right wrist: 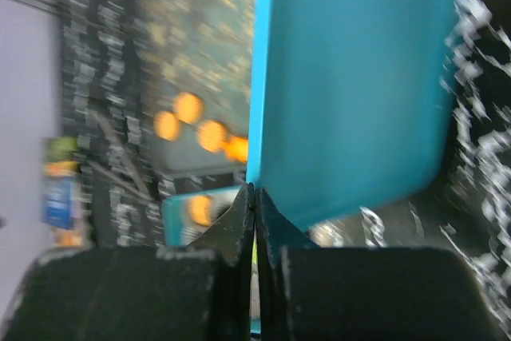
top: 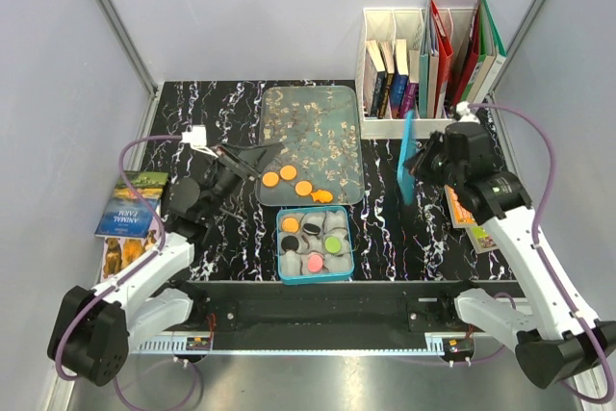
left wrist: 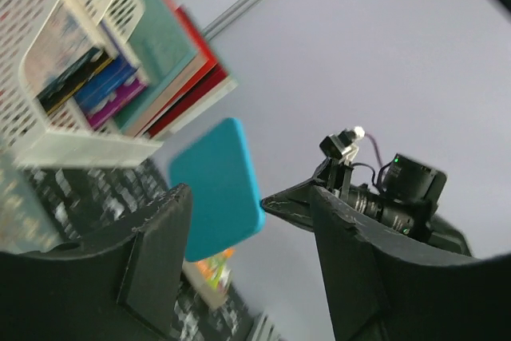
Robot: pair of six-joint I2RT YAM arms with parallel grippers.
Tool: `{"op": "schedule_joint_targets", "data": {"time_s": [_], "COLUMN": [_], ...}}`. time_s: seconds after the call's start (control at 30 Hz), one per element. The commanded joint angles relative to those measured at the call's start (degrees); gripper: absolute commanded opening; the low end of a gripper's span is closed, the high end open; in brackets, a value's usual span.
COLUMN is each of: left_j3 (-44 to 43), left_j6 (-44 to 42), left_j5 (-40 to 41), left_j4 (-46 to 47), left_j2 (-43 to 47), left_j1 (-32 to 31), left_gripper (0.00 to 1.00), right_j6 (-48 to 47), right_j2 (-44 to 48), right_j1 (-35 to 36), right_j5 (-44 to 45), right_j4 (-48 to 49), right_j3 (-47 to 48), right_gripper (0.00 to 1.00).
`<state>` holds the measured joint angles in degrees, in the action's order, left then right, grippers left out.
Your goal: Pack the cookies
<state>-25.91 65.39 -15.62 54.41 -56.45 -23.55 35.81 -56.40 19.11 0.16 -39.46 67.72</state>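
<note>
Your two arms, white over black
White links on your left arm (top: 144, 276) and right arm (top: 539, 257), black joints, purple cables (top: 135, 156); left gripper (left wrist: 225, 196) and right gripper (right wrist: 254, 193) matte black.

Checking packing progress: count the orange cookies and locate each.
5. Four orange cookies lie in a row on the tray's near-left corner; one sits in the teal box, back-left. More may be hidden.

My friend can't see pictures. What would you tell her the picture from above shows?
The right hand holds a teal lid upright over the black table. The left hand is open near four orange cookies on a grey-green tray; a teal box nearer the arms holds more.
</note>
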Motion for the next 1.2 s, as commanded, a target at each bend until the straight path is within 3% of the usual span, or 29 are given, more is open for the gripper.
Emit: {"op": "schedule_joint_targets", "data": {"time_s": [0.0,0.2,0.47,0.7,0.73,0.77,0.9,1.0,1.17], "left_j3": [-1.42,-3.71,-4.06,-6.60,-6.96,-8.09,-10.91,-12.23,-11.80], "left_j6": [-7.72,-14.23,-16.07,-17.31,-17.74,-18.62,-21.17,-22.67,-22.76], "left_j5": [-2.14,-1.44,-0.29,0.67,1.02,1.37,3.04,4.54,5.95], "left_j4": [-13.70,-25.93,-28.83,-31.99,-33.65,-34.63,-40.43,-44.12,-46.15], "left_j2": [3.08,6.08,6.79,5.73,5.73,5.56,5.47,5.82,6.61], "left_j1": [-1.58,-2.46,-2.90,-3.17,-3.25,-3.26,-3.17,-3.17,-3.26], "left_gripper": [0.63,0.62,0.63,0.66,0.67,0.68,0.68,0.69,0.70], "right_j6": [-2.59,-2.41,-2.59,-4.78,-5.92,-6.54,-8.48,-8.31,-6.81], "right_j2": [-0.37,-4.15,-6.26,-7.05,-7.75,-9.76,-17.58,-24.53,-34.89], "right_j1": [-0.13,-0.13,-0.22,-0.13,-0.13,-0.13,-0.13,-0.13,-0.13], "right_j5": [8.61,11.17,11.18,5.03,4.76,4.93,6.25,5.47,5.28], "right_j4": [-4.92,-3.61,-0.53,4.48,4.92,4.92,4.66,5.01,9.75], "right_j3": [-3.29,-7.43,-11.03,-11.92,-11.30,-10.60,-4.90,-1.03,2.14], "right_gripper": [0.00,0.00,0.00,0.00,0.04,0.19,0.47,0.59,0.68]}}
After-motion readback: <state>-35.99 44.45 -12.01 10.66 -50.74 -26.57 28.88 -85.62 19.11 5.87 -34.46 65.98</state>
